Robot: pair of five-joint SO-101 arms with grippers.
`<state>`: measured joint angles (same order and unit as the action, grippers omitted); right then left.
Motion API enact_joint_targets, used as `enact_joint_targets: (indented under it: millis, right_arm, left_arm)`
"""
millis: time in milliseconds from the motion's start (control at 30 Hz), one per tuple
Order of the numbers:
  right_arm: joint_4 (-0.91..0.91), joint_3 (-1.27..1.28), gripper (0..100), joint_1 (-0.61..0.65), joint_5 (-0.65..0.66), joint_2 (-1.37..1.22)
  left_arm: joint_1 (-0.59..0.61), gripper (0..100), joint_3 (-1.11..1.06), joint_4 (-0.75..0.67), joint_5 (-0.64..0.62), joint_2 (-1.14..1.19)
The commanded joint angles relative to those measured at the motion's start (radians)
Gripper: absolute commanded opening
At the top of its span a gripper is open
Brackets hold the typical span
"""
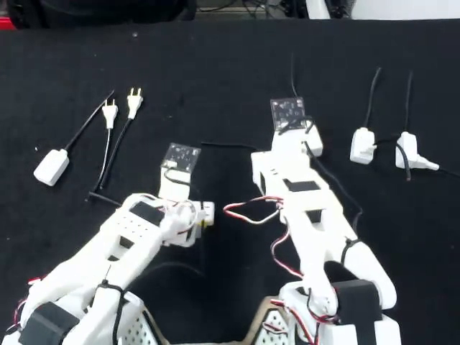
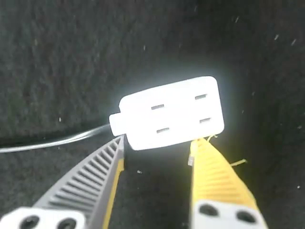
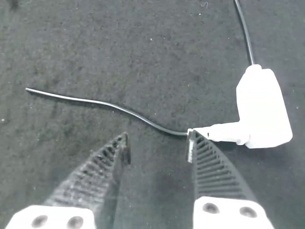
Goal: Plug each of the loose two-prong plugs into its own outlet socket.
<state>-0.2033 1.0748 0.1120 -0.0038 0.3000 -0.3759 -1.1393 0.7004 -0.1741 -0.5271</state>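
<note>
A white outlet socket (image 2: 169,112) with two pairs of slots lies face up on the black cloth, its cord trailing off one end. My left gripper (image 2: 157,143) stands open just short of it, one fingertip at each near corner. My right gripper (image 3: 157,138) is open too, above a thin black wire (image 3: 105,106) that runs into a white plug (image 3: 224,132) seated in the side of a white socket block (image 3: 264,112); one fingertip (image 3: 191,139) sits right at the plug. Two loose two-prong plugs (image 1: 109,112) (image 1: 134,101) lie at the far left.
A white socket block (image 1: 50,167) lies at the left edge with a black cord ending near the loose plugs. Two more white blocks (image 1: 363,145) (image 1: 411,152) with cords lie at the right. Both arms (image 1: 144,223) (image 1: 309,208) stretch over the table's middle.
</note>
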Motion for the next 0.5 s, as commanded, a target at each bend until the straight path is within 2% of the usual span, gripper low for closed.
enact_joint_targets:
  millis: [0,133,267,367,467]
  right_arm:
    - [0.023,-0.051,18.1,-0.020,-0.006,0.033]
    - [0.023,-0.051,18.1,-0.020,-0.006,0.033]
    - [0.023,-0.051,18.1,-0.017,-0.006,0.033]
    - [0.023,-0.051,18.1,-0.017,-0.006,0.033]
    - [0.023,-0.050,18.1,-0.017,-0.006,0.033]
  left_arm:
    - [-0.018,23,0.048,0.041,0.000,-0.026]
    - [-0.001,23,0.239,0.348,0.135,-0.026]
    - [0.143,23,0.466,0.566,0.245,-0.017]
    - [0.312,22,0.591,0.571,0.358,-0.014]
    - [0.453,22,0.630,0.457,0.430,-0.014]
